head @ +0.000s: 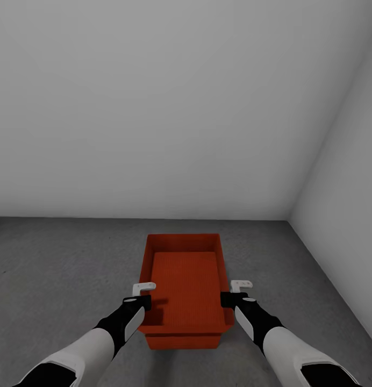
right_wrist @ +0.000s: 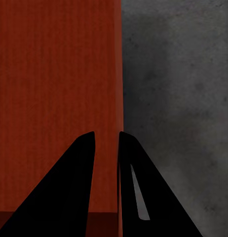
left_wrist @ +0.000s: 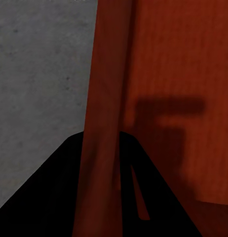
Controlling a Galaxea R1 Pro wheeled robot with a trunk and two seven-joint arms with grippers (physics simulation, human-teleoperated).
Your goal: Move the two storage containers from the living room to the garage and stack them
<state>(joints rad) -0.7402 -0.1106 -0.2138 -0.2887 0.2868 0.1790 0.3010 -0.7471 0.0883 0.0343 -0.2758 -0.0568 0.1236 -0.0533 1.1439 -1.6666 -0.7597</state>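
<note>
Head view: my left gripper (head: pixel 142 299) clamps the red-orange rectangular plastic container's (head: pixel 186 287) left wall; my right gripper (head: pixel 233 296) clamps its right wall. I judge it rides nested atop a second bin, long axis pointing away, above dark grey concrete floor (head: pixel 57 269) before white wall (head: pixel 154 107).

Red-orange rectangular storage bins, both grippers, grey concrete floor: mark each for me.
Upper red-orange storage bin (head: pixel 186 285), head view, inner bottom.
Lower red-orange storage bin (head: pixel 183 341), head view, front wall.
Left gripper (head: pixel 142 302), head view, fingertips.
Right gripper (head: pixel 229 299), head view, fingertips.
Grey concrete floor (head: pixel 62 269), head view, bare patch.
</note>
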